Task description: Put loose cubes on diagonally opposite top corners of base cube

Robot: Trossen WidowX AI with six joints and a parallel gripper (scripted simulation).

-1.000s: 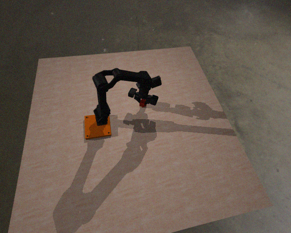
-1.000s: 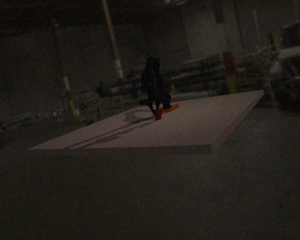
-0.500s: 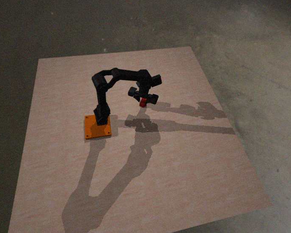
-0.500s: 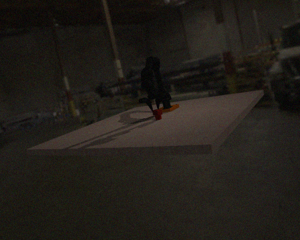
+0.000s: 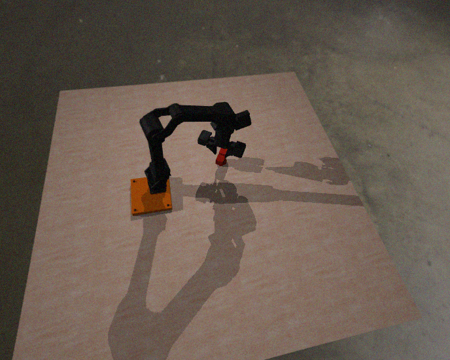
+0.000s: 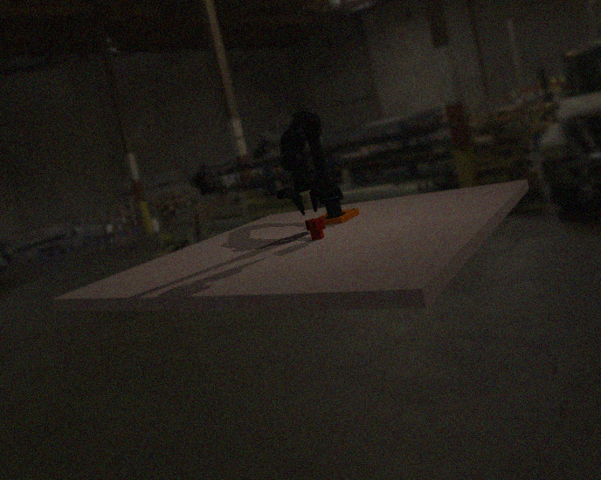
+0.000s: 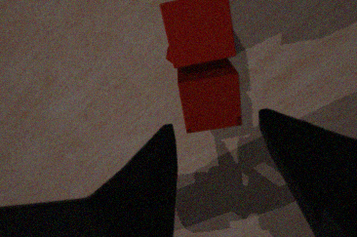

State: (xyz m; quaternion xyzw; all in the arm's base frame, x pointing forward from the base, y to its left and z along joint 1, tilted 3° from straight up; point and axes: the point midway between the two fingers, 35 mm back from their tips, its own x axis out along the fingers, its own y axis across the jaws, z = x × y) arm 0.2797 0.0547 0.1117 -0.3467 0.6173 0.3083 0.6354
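A red loose cube [image 7: 199, 28] sits high on the base cube, seen from above in the wrist view. The second red loose cube [image 7: 211, 103] sits beside it, nearer my fingers. A corner of the red base cube [image 7: 170, 57] [image 6: 317, 236] shows under them; the rest of its top is hidden. Both loose cubes look level; the size of any gap between them cannot be told. The red pile [image 5: 221, 157] stands on the table. My gripper [image 7: 216, 125] [image 6: 308, 210] is open, with its fingertips apart and above the pile, off both sides of the nearer cube, holding nothing.
The arm's orange base plate [image 5: 137, 193] [image 6: 348, 215] stands on the pinkish table [image 5: 305, 255] [image 6: 376, 266]. Shadows of the arm fall across the table around the pile. The table edges drop to a dark floor.
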